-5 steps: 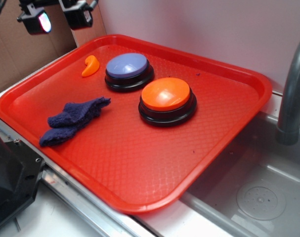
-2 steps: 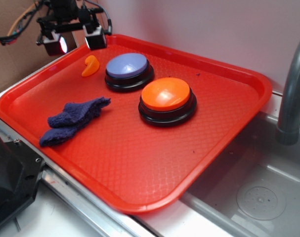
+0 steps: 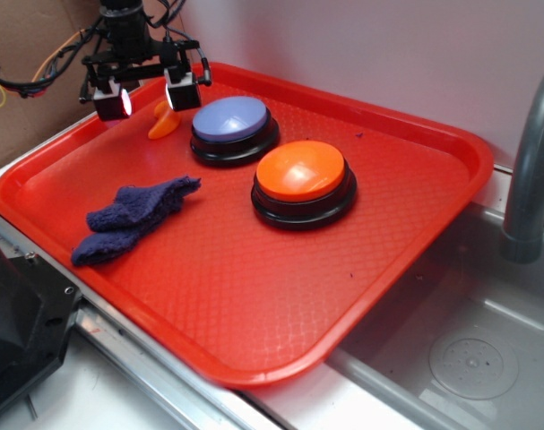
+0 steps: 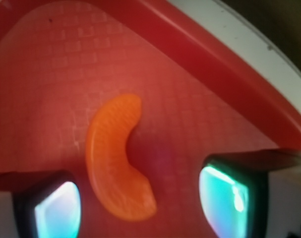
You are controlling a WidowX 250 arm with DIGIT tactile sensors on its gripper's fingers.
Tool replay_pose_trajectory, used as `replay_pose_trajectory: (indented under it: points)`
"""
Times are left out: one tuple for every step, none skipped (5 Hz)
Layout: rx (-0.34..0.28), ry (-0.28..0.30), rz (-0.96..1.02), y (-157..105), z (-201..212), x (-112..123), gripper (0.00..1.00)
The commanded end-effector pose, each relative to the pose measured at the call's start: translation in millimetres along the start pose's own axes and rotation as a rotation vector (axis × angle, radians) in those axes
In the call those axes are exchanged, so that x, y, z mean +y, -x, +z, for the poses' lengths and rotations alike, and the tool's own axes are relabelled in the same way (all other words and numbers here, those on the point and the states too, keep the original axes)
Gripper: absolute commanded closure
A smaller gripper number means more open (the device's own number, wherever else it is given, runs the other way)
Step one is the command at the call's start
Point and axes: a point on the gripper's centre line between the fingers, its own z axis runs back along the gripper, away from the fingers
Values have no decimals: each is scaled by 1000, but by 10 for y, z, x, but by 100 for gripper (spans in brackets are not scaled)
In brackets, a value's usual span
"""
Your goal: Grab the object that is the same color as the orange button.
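**Closing in on the orange piece: claw now over target**

Comparing with the exterior views from a second ago and less: the claw [image 3: 147,97] has travelled from the far-left corner, beyond the tray rim, inward and downward, and now hangs directly above the orange piece [image 3: 164,119]. A second ago it sat high and well clear of the tray [image 3: 415,224]; now its two fingers straddle the piece's position. Nothing else has shifted: the orange button [image 3: 301,172], lavender-blue button [image 3: 230,119] and dark blue cloth [image 3: 133,218] all lie where they were.

Meaning for the task: alignment looks essentially done. Judged stage is the end of the approach, with the last descent and the closing yet to come.

Claw state: fingers apart, nothing between them touching. In the wrist view the two pads [image 4: 56,208] sit at lower left and lower right, with the orange piece [image 4: 115,158] lying between them on the tray floor, its lower lobe nearer the left pad. Whether the tips have reached tray level cannot be told.

Target appearance: small glossy orange plastic, curved like a comma, faint segment-like ridges on its surface, concave side facing right in the wrist view. It lies flat in the tray's far-left corner, near the raised rim [image 4: 200,54] and just beside the lavender-blue button, not touching it. Colour matches the orange button's dome closely.

Judgement: the curve and the gloss may let it slip or rotate as the fingers close.
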Motion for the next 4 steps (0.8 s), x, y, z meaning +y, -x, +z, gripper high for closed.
replay_pose_trajectory:
  points:
    - [-1,72,56,-102,-113,112,0]
    - [23,100,57,-94,-136,118,0]
    - [24,102,41,-40,-143,102,94]
    - [34,94,36,28,-139,87,100]
